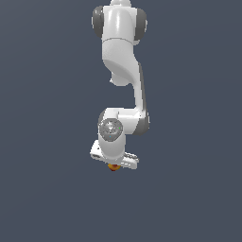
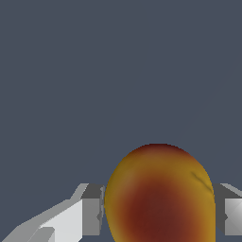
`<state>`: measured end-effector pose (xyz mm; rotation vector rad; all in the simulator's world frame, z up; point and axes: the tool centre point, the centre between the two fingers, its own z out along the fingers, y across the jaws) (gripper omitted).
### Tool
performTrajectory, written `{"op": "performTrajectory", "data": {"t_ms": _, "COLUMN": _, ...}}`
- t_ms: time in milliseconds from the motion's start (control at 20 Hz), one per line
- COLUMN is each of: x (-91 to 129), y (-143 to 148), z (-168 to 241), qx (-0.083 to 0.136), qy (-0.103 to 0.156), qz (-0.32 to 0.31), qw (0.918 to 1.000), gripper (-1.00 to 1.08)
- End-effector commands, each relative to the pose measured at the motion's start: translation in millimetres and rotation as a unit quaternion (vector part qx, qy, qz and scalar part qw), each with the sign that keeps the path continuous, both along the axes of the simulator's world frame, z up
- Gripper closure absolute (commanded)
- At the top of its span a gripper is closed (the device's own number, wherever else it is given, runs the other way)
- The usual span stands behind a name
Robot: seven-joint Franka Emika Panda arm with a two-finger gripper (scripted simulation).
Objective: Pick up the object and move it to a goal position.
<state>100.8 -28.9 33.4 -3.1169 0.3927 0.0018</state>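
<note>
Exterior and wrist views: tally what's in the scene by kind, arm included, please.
Orange-yellow, red-blotched egg-shaped object: 1
White robot arm: 1
Gripper, fingers either side of the object: 1
Total: 3

This is a bare simulated scene rather than any real room: a flat, uniform slate-grey ground (image 1: 42, 198) fills both views with no walls, furniture or horizon, and the smooth white arm (image 1: 120, 52) has the plain shading of a render.
</note>
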Motion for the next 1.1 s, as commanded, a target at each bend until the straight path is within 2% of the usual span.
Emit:
{"op": "performTrajectory", "data": {"t_ms": 0, "x": 0.4, "y": -0.2, "z": 0.6, "qx": 0.000, "qy": -0.001, "qz": 0.000, "qw": 1.0000, "gripper": 1.08}}
{"op": "performTrajectory", "data": {"t_ms": 550, "x": -5.6, "y": 4.0, "z": 10.3, "qx": 0.000, "qy": 0.000, "qz": 0.000, "qw": 1.0000, "gripper": 1.08}}
{"op": "performTrajectory", "data": {"t_ms": 1050, "x": -30.4, "y": 22.7, "z": 56.4, "qx": 0.000, "qy": 0.000, "qz": 0.000, "qw": 1.0000, "gripper": 1.08}}
